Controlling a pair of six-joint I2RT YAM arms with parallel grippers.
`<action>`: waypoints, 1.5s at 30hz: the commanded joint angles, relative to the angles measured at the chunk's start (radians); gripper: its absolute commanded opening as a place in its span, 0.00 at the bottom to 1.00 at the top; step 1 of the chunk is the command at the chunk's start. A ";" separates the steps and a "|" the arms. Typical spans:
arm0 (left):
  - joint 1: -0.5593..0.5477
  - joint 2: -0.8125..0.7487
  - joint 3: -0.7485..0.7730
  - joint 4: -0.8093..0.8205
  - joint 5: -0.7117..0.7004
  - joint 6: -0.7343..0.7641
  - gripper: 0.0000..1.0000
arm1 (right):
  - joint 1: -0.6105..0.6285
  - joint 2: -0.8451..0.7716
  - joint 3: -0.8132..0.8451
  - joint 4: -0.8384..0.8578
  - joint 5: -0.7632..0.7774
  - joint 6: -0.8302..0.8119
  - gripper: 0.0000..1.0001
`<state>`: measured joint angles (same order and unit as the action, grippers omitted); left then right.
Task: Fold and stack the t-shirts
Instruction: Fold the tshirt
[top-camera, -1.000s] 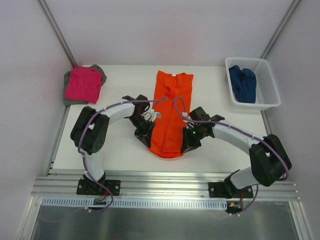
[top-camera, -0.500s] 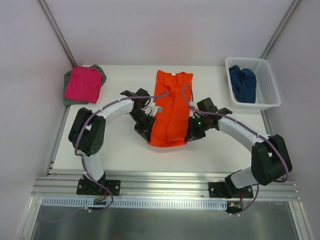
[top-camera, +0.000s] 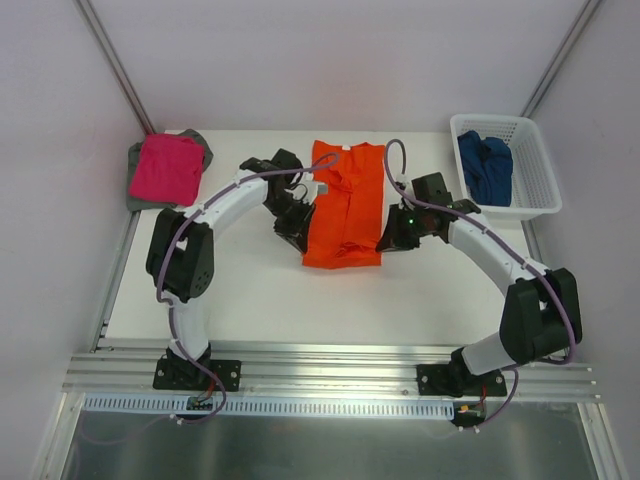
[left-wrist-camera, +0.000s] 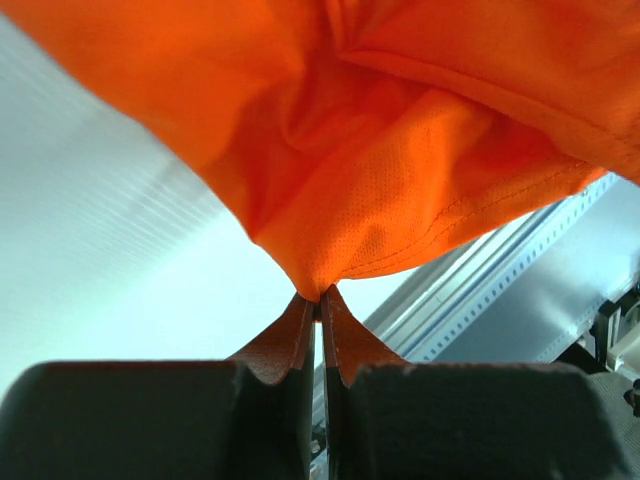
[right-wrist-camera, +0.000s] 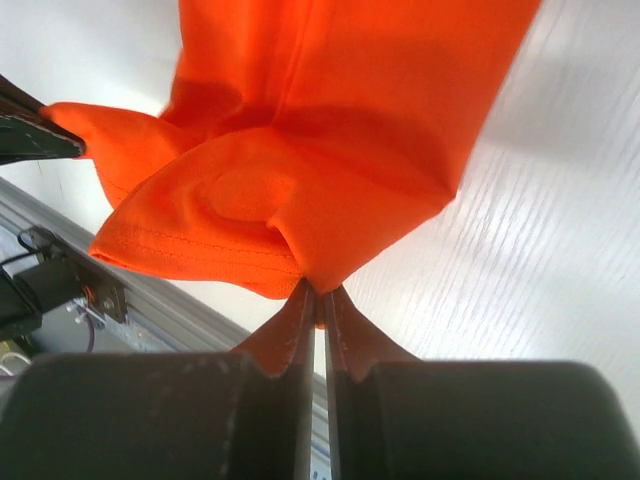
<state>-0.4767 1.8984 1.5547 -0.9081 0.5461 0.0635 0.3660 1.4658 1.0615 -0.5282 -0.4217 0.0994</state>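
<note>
Orange shirt (top-camera: 343, 215) is lying at centre of table (top-camera: 250, 300), fold half done; left gripper (left-wrist-camera: 319, 300) and right gripper (right-wrist-camera: 318, 290) are each pinching a hem corner, jaws pressed together on cloth. Pink shirt (top-camera: 166, 168) is sitting folded on grey shirt (top-camera: 200, 143), far left. Blue shirt (top-camera: 485, 168) is waiting crumpled in basket (top-camera: 535, 200)

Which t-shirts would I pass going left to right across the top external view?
magenta t-shirt → orange t-shirt → dark blue t-shirt
</note>
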 joint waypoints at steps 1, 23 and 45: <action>0.023 0.043 0.077 -0.026 -0.023 0.022 0.00 | -0.030 0.028 0.061 0.048 0.017 -0.021 0.04; 0.066 0.254 0.341 -0.026 -0.061 0.024 0.00 | -0.064 0.266 0.222 0.125 0.031 -0.032 0.03; 0.093 0.392 0.516 -0.023 -0.103 0.038 0.00 | -0.114 0.412 0.348 0.155 0.044 -0.055 0.03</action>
<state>-0.3912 2.2787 2.0285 -0.9169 0.4599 0.0753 0.2588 1.8668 1.3552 -0.3962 -0.3794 0.0620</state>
